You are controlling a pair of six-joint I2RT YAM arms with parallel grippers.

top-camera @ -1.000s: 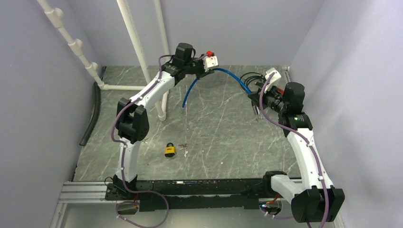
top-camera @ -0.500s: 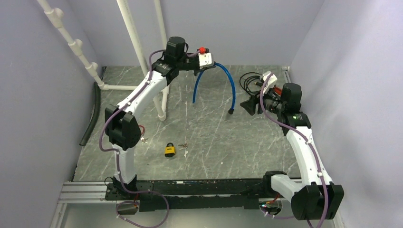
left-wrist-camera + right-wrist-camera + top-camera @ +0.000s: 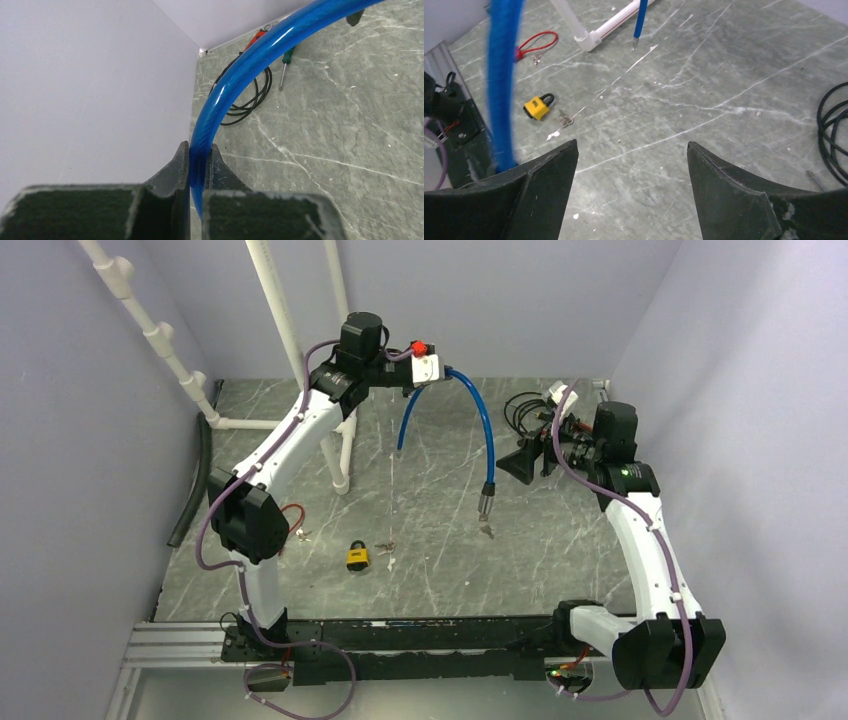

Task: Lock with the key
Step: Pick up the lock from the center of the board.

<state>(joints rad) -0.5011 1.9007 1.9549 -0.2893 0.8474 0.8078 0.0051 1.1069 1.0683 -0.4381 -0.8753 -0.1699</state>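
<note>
Left end effector (image 3: 198,153) gripping cable (image 3: 235,70), padlock (image 3: 357,557) apart

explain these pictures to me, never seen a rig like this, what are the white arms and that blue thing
These are two robot arms, left and right, bolted at the near edge of a table. The wide picture comes from a fixed camera above and behind them; the other two from cameras on each wrist. The left end effector is shut on a blue cable, whose two ends hang down. The right end effector is open and holds nothing. On the table lie a yellow padlock, small keys beside it, and a black coiled cord.
</note>
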